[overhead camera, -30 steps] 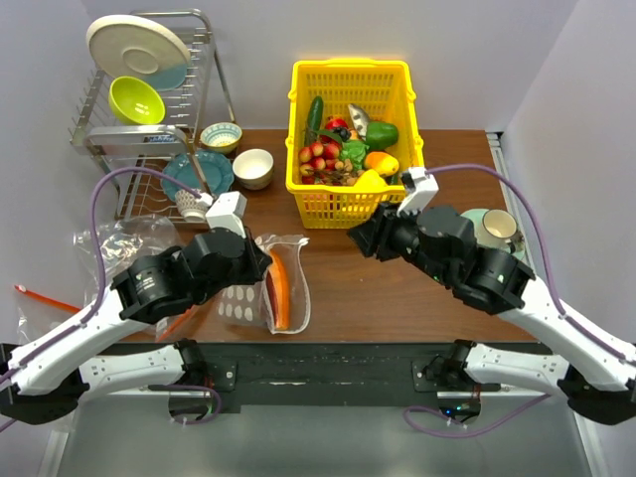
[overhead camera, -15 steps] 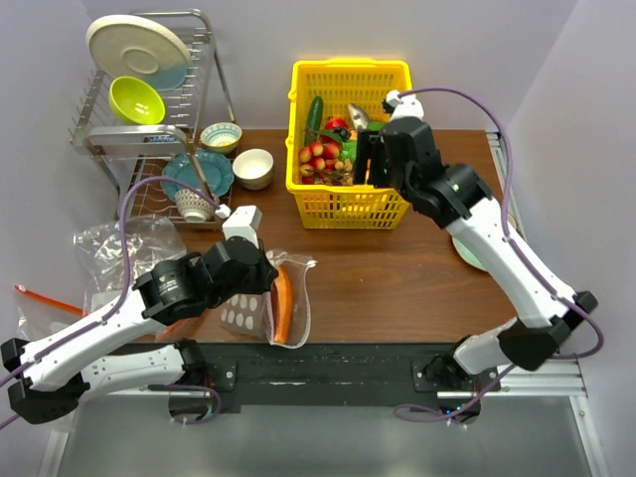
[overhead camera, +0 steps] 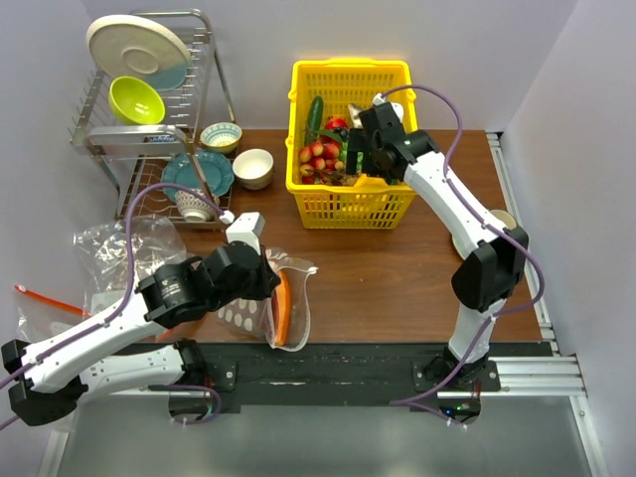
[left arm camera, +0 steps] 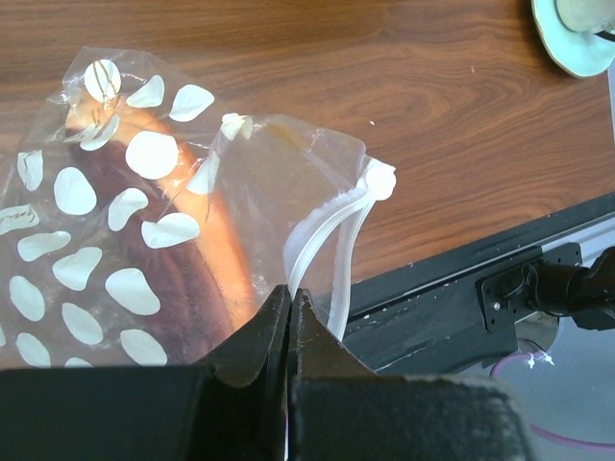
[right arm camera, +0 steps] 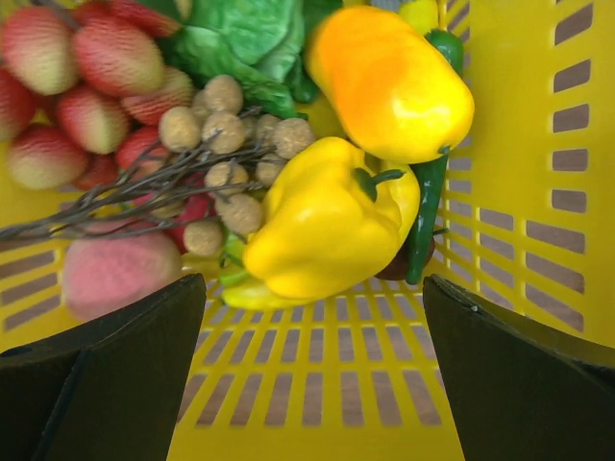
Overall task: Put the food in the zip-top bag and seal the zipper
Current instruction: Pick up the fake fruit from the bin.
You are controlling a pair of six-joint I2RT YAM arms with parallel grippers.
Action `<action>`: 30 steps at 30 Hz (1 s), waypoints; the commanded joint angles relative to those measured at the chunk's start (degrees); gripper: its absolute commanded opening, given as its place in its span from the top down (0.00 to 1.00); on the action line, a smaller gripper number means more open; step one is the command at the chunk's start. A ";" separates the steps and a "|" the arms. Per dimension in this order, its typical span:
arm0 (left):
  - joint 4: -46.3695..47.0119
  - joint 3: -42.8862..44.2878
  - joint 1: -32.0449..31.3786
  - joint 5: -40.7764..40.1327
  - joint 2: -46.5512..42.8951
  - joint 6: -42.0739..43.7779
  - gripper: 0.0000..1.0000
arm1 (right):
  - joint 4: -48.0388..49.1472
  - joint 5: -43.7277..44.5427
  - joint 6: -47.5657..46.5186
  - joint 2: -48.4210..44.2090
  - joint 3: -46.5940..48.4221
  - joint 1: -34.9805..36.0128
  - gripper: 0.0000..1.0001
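The zip-top bag (overhead camera: 260, 303), clear with whitish dots, lies near the table's front edge. An orange papaya-like slice (overhead camera: 283, 308) sits inside it (left arm camera: 207, 226). My left gripper (left arm camera: 291, 291) is shut on the bag's mouth edge, right at the zipper (left arm camera: 332, 216). The mouth stands partly agape. My right gripper (right arm camera: 315, 288) hangs open inside the yellow basket (overhead camera: 348, 207), just above the yellow pepper (right arm camera: 322, 230). Close by lie a pink peach (right arm camera: 115, 274), a brown berry cluster (right arm camera: 226, 144) and an orange-yellow fruit (right arm camera: 389, 82). Nothing is between its fingers.
A dish rack (overhead camera: 149, 119) with plates and bowls stands at the back left, with a white bowl (overhead camera: 252, 167) beside it. Other clear bags (overhead camera: 119, 243) lie at the left. A cup on a saucer (overhead camera: 502, 224) sits at the right edge. The black front rail (left arm camera: 461, 298) is close under the bag.
My right arm has swung from mid-table up into the basket and opened its jaws wide. My left gripper, still holding the bag, has drifted slightly right and toward the front edge.
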 commanded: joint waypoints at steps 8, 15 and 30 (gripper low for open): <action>1.60 0.64 -0.04 -0.05 -1.15 0.44 1.00 | -0.98 7.85 7.73 5.73 0.48 -0.39 0.01; 1.25 0.20 -0.04 -0.05 -2.03 0.18 1.00 | 0.86 10.14 10.45 8.20 -1.98 -0.65 0.05; 0.46 1.87 -0.04 -1.02 -1.68 0.27 1.00 | 17.12 -1.98 0.20 -10.07 -12.00 -0.92 0.46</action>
